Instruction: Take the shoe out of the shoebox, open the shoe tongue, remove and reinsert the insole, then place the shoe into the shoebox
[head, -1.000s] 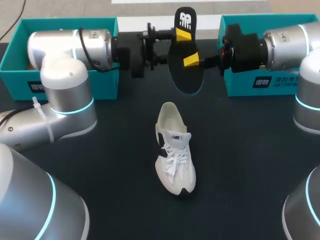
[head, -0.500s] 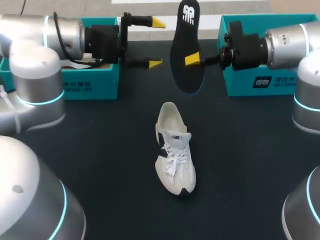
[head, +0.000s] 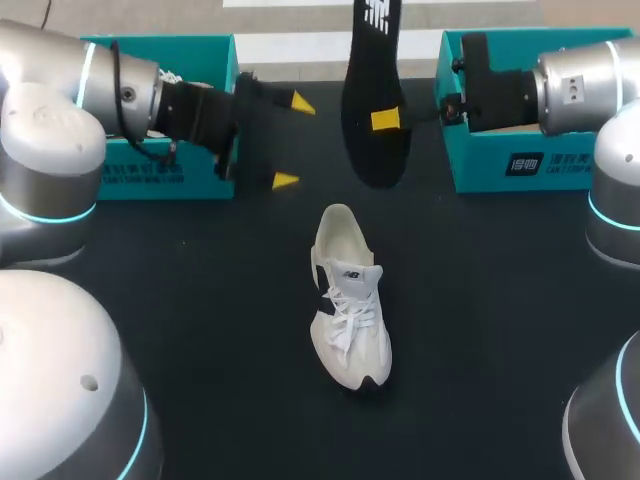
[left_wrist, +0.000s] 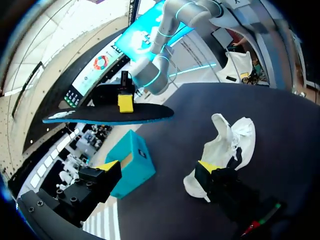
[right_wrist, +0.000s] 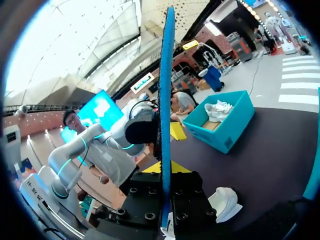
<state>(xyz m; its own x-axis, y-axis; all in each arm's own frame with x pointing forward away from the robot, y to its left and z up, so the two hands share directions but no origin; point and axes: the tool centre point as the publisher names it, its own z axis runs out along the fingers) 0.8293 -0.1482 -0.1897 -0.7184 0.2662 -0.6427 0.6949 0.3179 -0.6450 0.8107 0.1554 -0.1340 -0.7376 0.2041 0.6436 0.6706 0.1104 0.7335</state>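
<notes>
The white shoe (head: 349, 300) lies on its sole in the middle of the dark table, toe toward the front. Above and behind it hangs the black insole (head: 374, 100), upright in the air, with my right gripper (head: 386, 120) shut on its edge. In the right wrist view the insole (right_wrist: 165, 100) stands edge-on between the fingers of that gripper (right_wrist: 162, 172). My left gripper (head: 293, 141) is open and empty, left of the insole and apart from it. The left wrist view has its own gripper (left_wrist: 157, 167) open, with the insole (left_wrist: 110, 114) and the shoe (left_wrist: 225, 145) ahead.
Teal shoebox (head: 150, 172) stands at the back left with a second white shoe (right_wrist: 219, 110) inside. Another teal shoebox (head: 520, 160) stands at the back right, under my right arm. Bare dark table surrounds the shoe.
My left gripper has let go of the insole, opened wide and drawn back to the left and lower. The right gripper still holds the insole. The shoe has not moved.
</notes>
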